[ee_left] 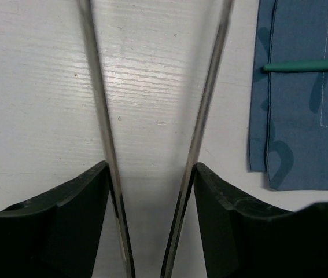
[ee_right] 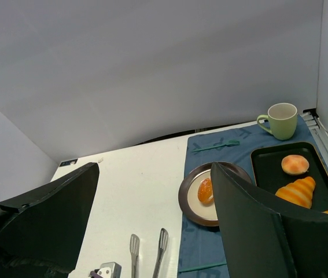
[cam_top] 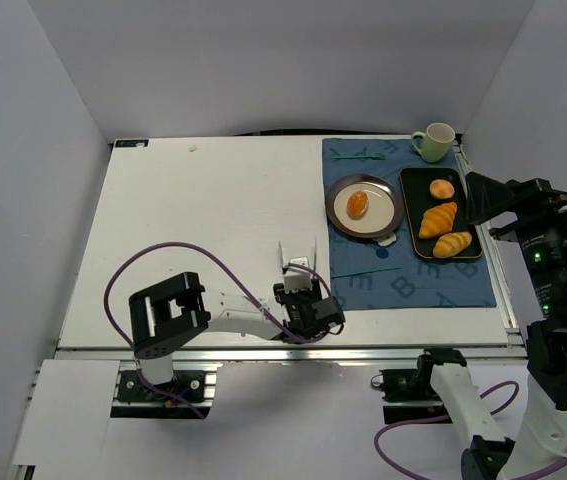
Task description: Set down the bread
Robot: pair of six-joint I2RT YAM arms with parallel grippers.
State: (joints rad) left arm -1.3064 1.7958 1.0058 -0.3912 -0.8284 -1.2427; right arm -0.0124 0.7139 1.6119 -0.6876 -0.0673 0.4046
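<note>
The bread (cam_top: pixel 358 204), a small orange-brown oval bun, lies in the round metal plate (cam_top: pixel 335 195) on the blue mat; it also shows in the right wrist view (ee_right: pixel 205 190) on the plate (ee_right: pixel 185 200). My left gripper (cam_top: pixel 303 292) (ee_left: pixel 149 171) rests low on the white table, opening around metal tongs (cam_top: pixel 298 252) (ee_left: pixel 97 87), whose arms spread open and empty, pointing away from me, well short of the plate. My right gripper (cam_top: pixel 478 200) (ee_right: pixel 154 168) hangs raised at the right, open wide and empty.
A black tray (cam_top: pixel 410 215) right of the plate holds a pale round bun (cam_top: pixel 442 188) and two croissants (cam_top: pixel 438 218). A green mug (cam_top: pixel 435 141) stands at the mat's far corner. Two thin green sticks (cam_top: pixel 366 270) lie on the blue mat (cam_top: pixel 443 285).
</note>
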